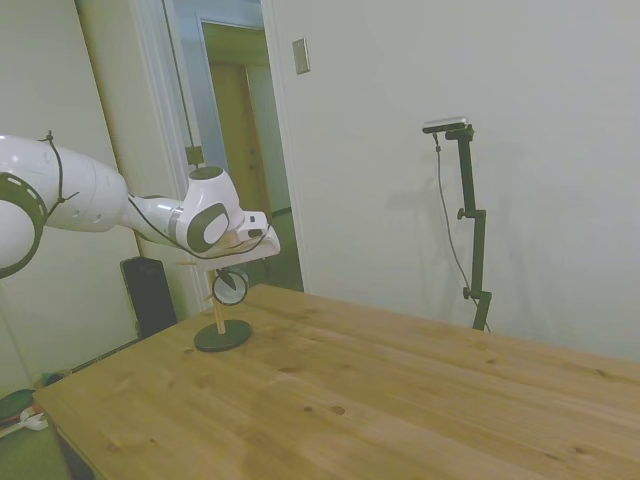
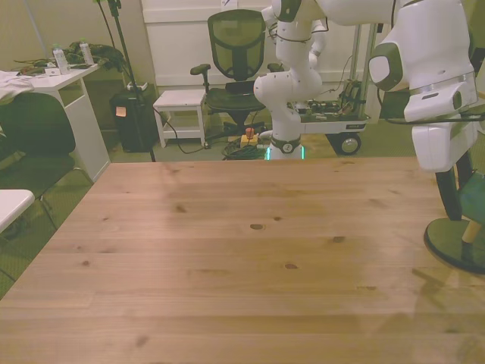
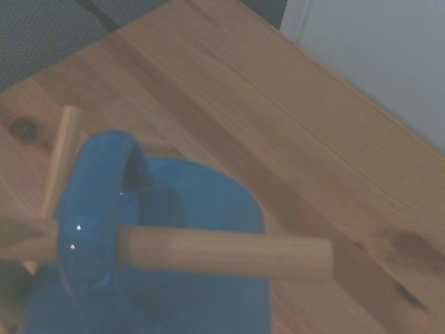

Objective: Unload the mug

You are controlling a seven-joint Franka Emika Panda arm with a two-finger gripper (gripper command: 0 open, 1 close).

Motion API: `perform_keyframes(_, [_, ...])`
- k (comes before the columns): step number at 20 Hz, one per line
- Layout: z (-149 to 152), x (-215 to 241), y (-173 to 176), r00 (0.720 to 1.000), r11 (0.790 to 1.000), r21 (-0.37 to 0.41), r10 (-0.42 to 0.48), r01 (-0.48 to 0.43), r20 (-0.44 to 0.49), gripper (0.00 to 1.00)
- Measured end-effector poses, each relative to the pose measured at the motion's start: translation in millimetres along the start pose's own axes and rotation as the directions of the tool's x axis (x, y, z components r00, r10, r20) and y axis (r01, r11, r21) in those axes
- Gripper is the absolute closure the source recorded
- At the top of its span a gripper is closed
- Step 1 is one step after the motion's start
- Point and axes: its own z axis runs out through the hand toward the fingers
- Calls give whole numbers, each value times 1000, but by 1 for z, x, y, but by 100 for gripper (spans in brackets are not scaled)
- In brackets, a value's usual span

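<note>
The mug [image 3: 201, 202] is blue and hangs by its handle [image 3: 87, 209] on a wooden peg [image 3: 229, 254] of a peg stand. In the side view the mug [image 1: 230, 287] shows its white inside, partway up the stand's post above the dark round base [image 1: 222, 335]. My gripper [image 1: 238, 262] hangs right over the mug, close to it. At the front view's right edge, the gripper [image 2: 452, 193] reaches down beside a sliver of the mug [image 2: 477, 189], above the stand's base [image 2: 455, 246]. Whether it touches the mug is hidden.
The stand sits near one corner of the wooden table [image 1: 380, 390]. Beyond the table's far side in the front view are an office chair [image 2: 235, 53], a small white stool [image 2: 180, 102] and a white desk [image 2: 61, 91].
</note>
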Motion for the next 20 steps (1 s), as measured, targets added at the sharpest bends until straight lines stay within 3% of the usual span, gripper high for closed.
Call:
perform_keyframes(5, [1,-4,-13,1000,996,87,18,-19,14,0])
perform_keyframes(12, [2,-2,-8,1000,996,89,23,-25,15,0])
perform_keyframes(13, [2,-2,-8,1000,996,89,23,-25,16,100])
perform_keyframes(20, [3,-2,-6,999,996,84,23,-25,28,100])
